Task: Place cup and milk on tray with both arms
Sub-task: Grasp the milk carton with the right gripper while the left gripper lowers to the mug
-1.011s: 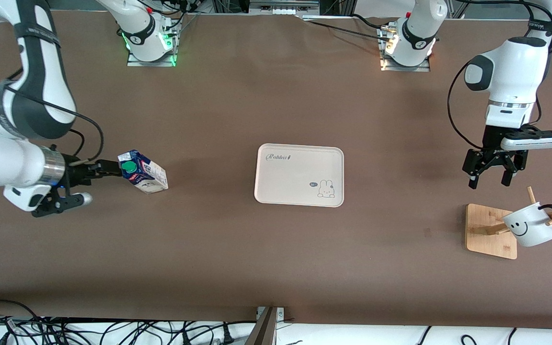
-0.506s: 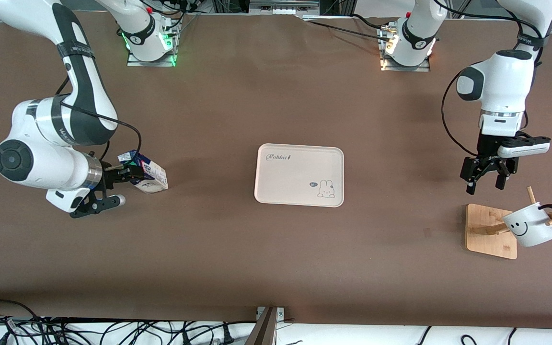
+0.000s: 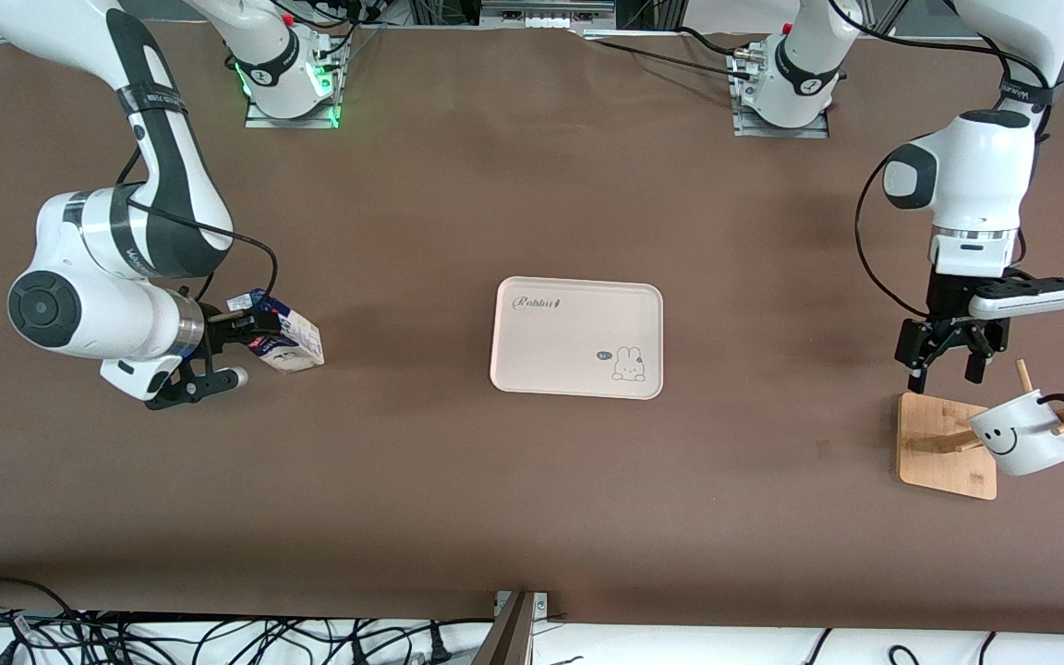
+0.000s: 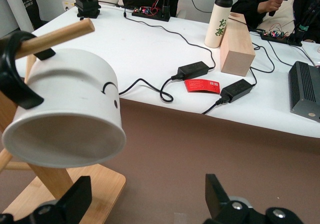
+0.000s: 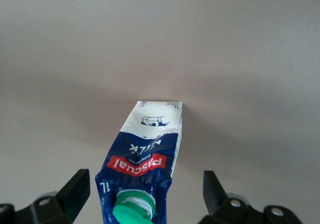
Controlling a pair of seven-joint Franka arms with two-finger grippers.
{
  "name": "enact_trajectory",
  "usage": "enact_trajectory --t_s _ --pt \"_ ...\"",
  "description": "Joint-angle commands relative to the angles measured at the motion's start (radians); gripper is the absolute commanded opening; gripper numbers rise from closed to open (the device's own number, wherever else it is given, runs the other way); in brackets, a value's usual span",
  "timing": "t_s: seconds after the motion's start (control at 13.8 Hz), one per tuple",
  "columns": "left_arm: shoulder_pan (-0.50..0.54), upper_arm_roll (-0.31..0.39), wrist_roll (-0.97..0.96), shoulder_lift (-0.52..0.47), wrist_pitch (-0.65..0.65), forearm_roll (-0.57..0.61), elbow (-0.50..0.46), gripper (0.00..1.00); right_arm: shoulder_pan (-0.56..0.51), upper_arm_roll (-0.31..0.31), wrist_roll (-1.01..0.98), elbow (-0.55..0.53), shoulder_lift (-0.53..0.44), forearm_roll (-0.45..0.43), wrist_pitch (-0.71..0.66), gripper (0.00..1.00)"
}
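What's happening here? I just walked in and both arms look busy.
The right gripper is open around the top of the milk, which stands on the table. The left gripper hangs open over the wooden rack, beside the cup hung on a peg. The tray between them holds nothing yet.

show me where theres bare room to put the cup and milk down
The tray is bare apart from its rabbit print, with open brown table around it on every side. Crowded: the right arm's end, where the open right pincer flanks the milk, and the wooden rack holding the cup under the open left pincer.
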Motion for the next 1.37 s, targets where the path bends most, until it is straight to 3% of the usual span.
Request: enact_trajectory --t_s 0.0,0.14,0.29,0.58,0.87,1.3 --pt "-0.003 -0.001 0.002 0.045 0.008 -0.018 0.042 1.00 0.003 -0.004 0.014 -0.044 -0.034 -0.012 0.017 1.00" --pt "-0.003 0.002 0.002 0.062 0.008 -0.018 0.053 1.00 0.003 -0.004 0.014 -0.047 -0.033 -0.012 0.022 0.99" --pt "-0.003 0.003 0.002 0.076 0.008 -0.018 0.075 1.00 0.003 -0.004 0.014 -0.048 -0.031 -0.012 0.025 0.91" --pt "-0.003 0.006 0.015 0.092 0.008 -0.015 0.117 1.00 0.001 -0.006 0.011 -0.048 -0.030 -0.012 0.025 0.64" --pt "-0.003 0.026 0.081 0.096 0.007 -0.009 0.150 1.00 0.000 -0.006 0.006 -0.047 -0.027 -0.012 0.025 0.57" --pt "-0.003 0.028 0.110 0.091 0.004 -0.006 0.171 1.00 -0.005 -0.006 0.005 -0.047 -0.022 -0.010 0.025 0.56"
